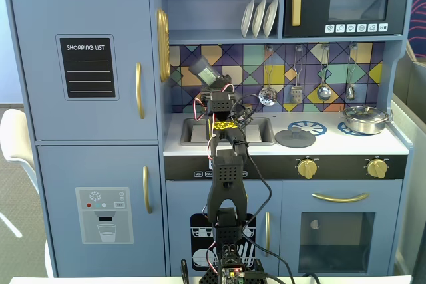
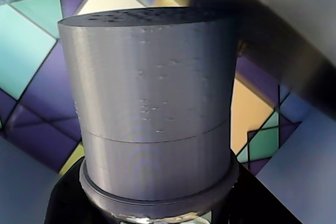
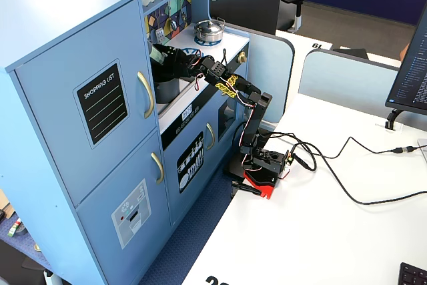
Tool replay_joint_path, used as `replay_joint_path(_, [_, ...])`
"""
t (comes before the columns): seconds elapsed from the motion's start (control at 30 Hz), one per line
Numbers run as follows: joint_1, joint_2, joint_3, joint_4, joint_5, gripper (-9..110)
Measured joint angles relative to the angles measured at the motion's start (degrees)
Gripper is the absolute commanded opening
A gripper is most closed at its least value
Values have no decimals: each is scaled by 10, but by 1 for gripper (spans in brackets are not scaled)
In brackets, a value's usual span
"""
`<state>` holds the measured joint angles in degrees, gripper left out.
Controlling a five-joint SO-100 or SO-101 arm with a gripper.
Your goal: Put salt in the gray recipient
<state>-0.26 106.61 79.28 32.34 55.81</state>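
Note:
A grey cylindrical salt shaker [image 2: 149, 103] with small holes in its top fills the wrist view. My gripper [image 2: 157, 211] is shut on its base, with black jaws on both sides. In a fixed view the shaker [image 1: 200, 68] is held tilted above the sink [image 1: 195, 130], in front of the tiled back wall, with the gripper [image 1: 212, 86] just under it. The grey metal pot [image 1: 365, 119] stands on the right burner, far to the right of the gripper. In the other fixed view the pot [image 3: 209, 29] sits on the far end of the counter and the gripper [image 3: 162, 59] is near the fridge wall.
A flat grey lid [image 1: 295, 138] lies on the counter between sink and pot. Utensils [image 1: 323, 90] hang on the back wall above the stove. A shelf with white plates [image 1: 259, 16] is overhead. The fridge wall with a gold handle [image 1: 163, 44] is left of the gripper.

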Motion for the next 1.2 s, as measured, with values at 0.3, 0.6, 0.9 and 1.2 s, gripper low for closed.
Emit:
replay_joint_path(0.3, [-12, 1, -76, -22, -160, 0])
replay_joint_path(0.6, [151, 0, -87, -25, -667, 0])
replay_joint_path(0.9, [377, 0, -87, -56, -1269, 0])
replay_joint_path(1.2, [502, 1, -53, -85, -1458, 0])
